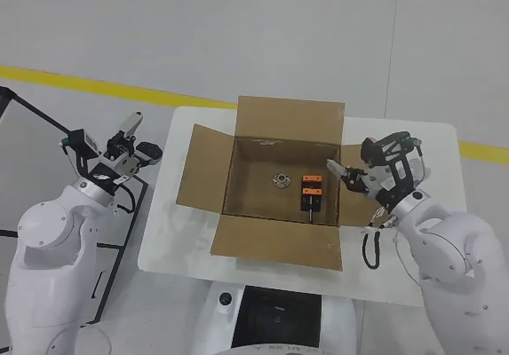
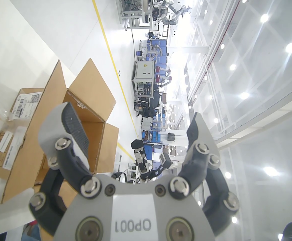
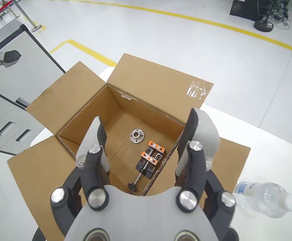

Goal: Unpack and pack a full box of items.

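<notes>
Cardboard box (image 1: 290, 117): open, flaps spread, mid-desk (image 1: 172, 240); white printed labels (image 2: 25, 104) on an outer wall.
Inside: metal flange (image 1: 280, 183), orange-black vise (image 1: 311, 193).
Right gripper (image 3: 146, 116): released, empty, above the box's right flap.
Left gripper (image 2: 130, 112): released, empty, beyond the desk's left edge.

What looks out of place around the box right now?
A clear plastic bottle stands upright on the table beside the cardboard box, not in it. Inside, the vise and the metal flange rest on the bottom; nothing looks spilled.
</notes>
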You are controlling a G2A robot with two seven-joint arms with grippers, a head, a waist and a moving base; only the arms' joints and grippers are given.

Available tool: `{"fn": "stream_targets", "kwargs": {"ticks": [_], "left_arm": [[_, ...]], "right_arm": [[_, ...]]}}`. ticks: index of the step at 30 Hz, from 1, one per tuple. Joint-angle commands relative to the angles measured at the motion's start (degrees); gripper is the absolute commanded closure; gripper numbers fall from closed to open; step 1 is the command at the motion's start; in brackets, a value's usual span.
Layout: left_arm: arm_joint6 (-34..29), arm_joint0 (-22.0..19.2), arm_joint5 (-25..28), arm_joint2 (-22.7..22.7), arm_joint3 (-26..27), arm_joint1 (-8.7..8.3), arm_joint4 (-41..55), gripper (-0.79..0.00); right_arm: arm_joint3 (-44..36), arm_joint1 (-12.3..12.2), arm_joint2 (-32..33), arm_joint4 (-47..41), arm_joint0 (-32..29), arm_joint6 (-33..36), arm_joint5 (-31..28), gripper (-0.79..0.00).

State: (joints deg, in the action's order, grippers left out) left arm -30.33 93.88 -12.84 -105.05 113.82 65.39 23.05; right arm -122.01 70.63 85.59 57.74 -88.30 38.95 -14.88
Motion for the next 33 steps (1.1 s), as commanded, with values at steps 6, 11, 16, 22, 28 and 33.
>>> {"fn": "stream_targets", "kwargs": {"ticks": [6, 11, 16, 22, 28, 33], "left_arm": [[0.0, 0.0, 0.0, 0.0, 0.0, 0.00, 0.0, -0.785], [0.0, 0.0, 0.0, 0.0, 0.0, 0.00, 0.0, -0.785], [0.0, 0.0, 0.0, 0.0, 0.0, 0.00, 0.0, -0.785], [0.0, 0.0, 0.0, 0.0, 0.0, 0.00, 0.0, -0.785], [0.0, 0.0, 0.0, 0.0, 0.0, 0.00, 0.0, -0.785], [0.0, 0.0, 0.0, 0.0, 0.0, 0.00, 0.0, -0.785]], "right_arm": [[0.3, 0.0, -0.1, -0.4, -0.1, 0.1, 0.0, -0.785], [2.3, 0.0, -7.9, -6.9, 5.7, 6.7, -8.2, -0.560], [15.5, 1.6, -22.6, -9.9, 22.5, 15.6, -12.2, -0.616], [30.6, 3.1, -32.4, -5.4, 38.3, 27.9, -17.0, -0.643], [43.5, 4.5, -40.3, -4.8, 47.0, 30.8, -19.6, -0.785], [44.1, 4.6, -40.6, -4.7, 47.6, 30.7, -19.7, -0.785]]}}
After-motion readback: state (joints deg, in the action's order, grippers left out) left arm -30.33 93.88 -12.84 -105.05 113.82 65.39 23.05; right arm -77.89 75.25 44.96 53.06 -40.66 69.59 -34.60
